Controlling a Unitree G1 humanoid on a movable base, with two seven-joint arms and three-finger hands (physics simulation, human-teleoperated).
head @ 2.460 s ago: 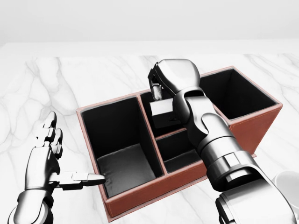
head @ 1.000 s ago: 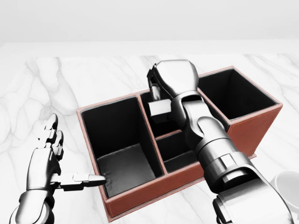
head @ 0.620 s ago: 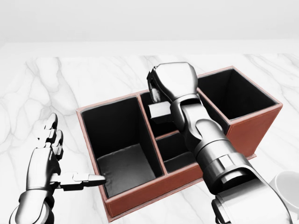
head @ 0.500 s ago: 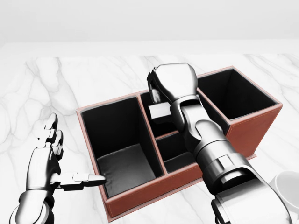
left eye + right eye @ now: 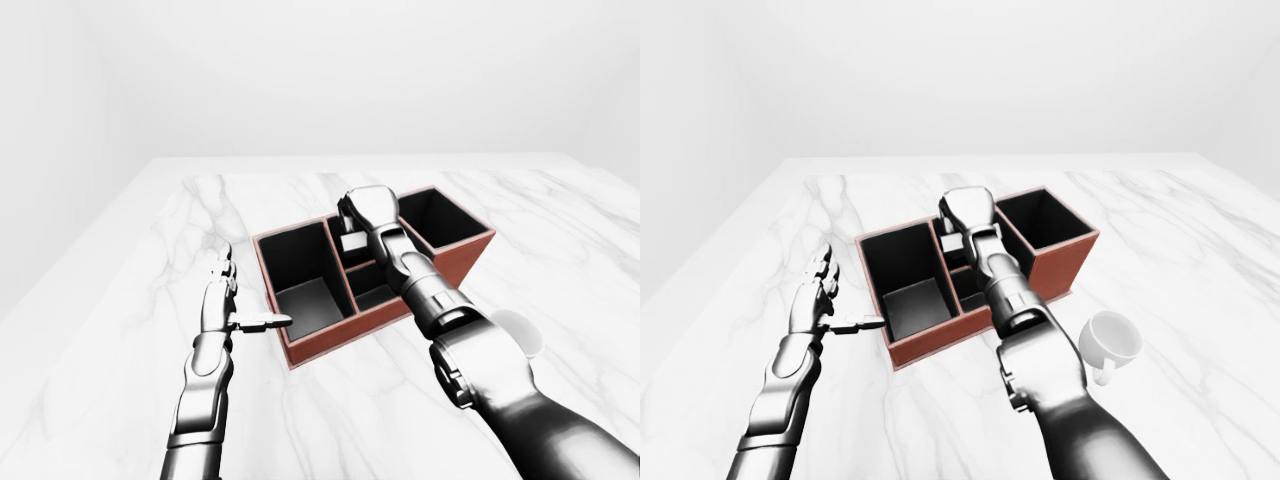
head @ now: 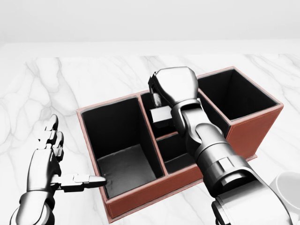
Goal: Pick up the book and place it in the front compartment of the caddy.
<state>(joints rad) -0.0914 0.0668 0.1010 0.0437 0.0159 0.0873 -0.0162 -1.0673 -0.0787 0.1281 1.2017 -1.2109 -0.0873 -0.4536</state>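
Change: book point(image 6: 160, 116) lowered a little, now tilted, inside caddy point(image 6: 117, 206) middle section farther from robot.
Right robot hand point(image 6: 157, 98): pinching book's top edge.
Left robot hand point(image 6: 51, 164): spread wide, left of caddy.
Meaning: release probably imminent.

White marble table point(image 5: 130, 250), grey veining; plain white walls point(image 5: 300, 70); soft even light.

- Caddy point(image 6: 243, 133): reddish-brown open box with black-lined compartments: one large at head-view left, two small in the middle, one large at right. It stands upright and skewed, near the bench's middle.
- Book point(image 6: 160, 116): small, pale grey-edged, dark-faced; sits tilted in the upper middle compartment, partly hidden.
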